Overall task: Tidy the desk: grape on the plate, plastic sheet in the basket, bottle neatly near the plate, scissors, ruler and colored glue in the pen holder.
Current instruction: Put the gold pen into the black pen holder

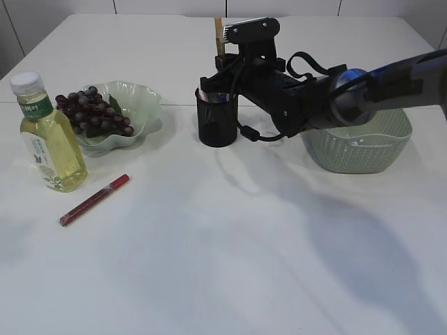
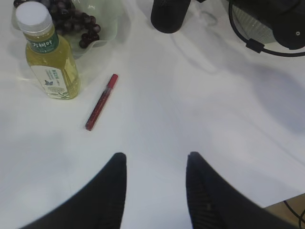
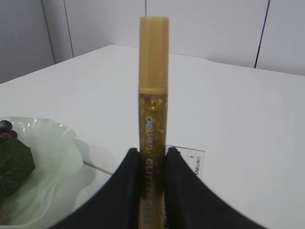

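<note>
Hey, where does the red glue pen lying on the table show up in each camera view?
Exterior view: red glue pen lies lower left on the table, just right of the bottle.
Left wrist view: it lies left of centre, slanted, right of the bottle.
Right wrist view: not in it; the right claw grips a gold glitter glue pen.
Shared landmark: the green plate.
</note>
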